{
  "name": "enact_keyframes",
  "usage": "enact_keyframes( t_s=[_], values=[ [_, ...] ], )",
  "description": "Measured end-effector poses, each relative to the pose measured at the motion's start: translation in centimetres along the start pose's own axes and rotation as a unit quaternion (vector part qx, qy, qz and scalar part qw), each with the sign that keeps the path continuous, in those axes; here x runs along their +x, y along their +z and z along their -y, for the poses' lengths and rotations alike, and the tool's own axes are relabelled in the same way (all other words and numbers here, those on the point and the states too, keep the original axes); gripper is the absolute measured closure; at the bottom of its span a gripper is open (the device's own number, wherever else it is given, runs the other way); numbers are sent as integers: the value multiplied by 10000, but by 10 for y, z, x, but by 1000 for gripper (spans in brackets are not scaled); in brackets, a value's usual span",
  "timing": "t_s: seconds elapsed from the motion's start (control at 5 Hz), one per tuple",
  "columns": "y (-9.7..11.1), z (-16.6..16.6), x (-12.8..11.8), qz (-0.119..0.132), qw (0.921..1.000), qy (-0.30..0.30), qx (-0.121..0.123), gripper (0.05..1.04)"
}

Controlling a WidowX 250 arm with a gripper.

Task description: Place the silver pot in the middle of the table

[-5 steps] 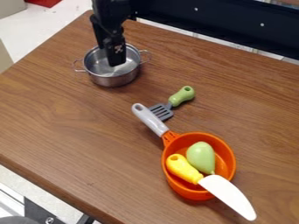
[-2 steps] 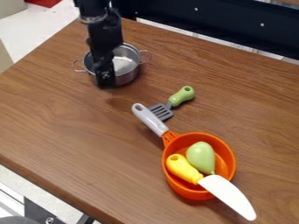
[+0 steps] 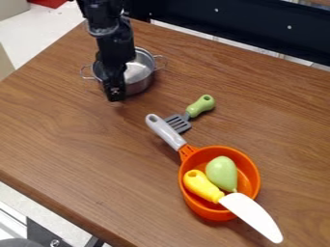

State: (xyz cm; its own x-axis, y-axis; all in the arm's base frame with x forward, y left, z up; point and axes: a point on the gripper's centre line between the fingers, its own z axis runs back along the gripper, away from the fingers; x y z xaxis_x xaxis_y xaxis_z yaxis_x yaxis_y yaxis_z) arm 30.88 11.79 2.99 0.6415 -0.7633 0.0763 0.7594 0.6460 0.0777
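The black gripper hangs at the upper left, in front of the near-left side of the silver pot, and covers part of its rim and wall. Whether it touches the pot, or how its fingers stand, I cannot tell. The pot is upright near the far left part of the brown wooden table, its two wire handles pointing left and right. Its inside shows bare metal where it is not covered.
A green-handled spatula lies right of centre. The orange pan at the lower right has a grey handle and holds a green pear-like toy and a yellow-handled knife. A dark panel runs behind the table.
From over the pot's inside, the gripper has moved left and toward the camera, to the pot's near-left side. The pot stands where it was.
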Motion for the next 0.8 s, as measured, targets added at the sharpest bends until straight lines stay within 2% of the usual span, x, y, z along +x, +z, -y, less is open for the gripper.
enact_keyframes(
  t_s=[0.2, 0.4, 0.6, 0.8],
  values=[
    [-6, -5, 3, 204, 9982, -454, 335, 784],
    [-6, -9, 8, 323, 9951, -800, 485, 965],
    [-5, -11, 14, 317, 9916, -1091, 616, 1026],
    [2, -15, 24, 160, 9879, -1390, 666, 1027]
  ],
)
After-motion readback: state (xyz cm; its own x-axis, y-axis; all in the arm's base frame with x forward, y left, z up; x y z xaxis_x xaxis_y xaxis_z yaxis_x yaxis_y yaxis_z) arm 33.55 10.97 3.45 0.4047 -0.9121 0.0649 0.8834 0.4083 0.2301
